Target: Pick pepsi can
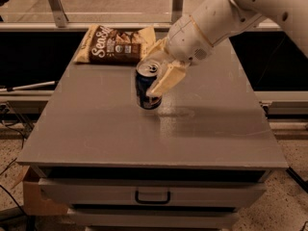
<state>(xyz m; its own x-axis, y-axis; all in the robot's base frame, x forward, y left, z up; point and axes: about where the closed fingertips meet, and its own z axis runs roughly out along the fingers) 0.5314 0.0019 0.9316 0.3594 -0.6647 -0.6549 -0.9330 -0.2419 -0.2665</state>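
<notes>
Just above the middle of the desk [96, 129] one pepsi can [144, 93] is held in the air, tilted slightly: dark blue, with a silver top and pull tab and a pale logo patch low on its side. One hand [149, 78] is closed around it, with one cream finger [166, 78] lying across the can's right front and the other behind its top. A single white arm [216, 18] reaches in from the upper right. One brown-and-cream snack bag [118, 44] lies flat at the desk's far edge, behind the can. Below the desk top is one drawer with a dark handle [152, 196].
</notes>
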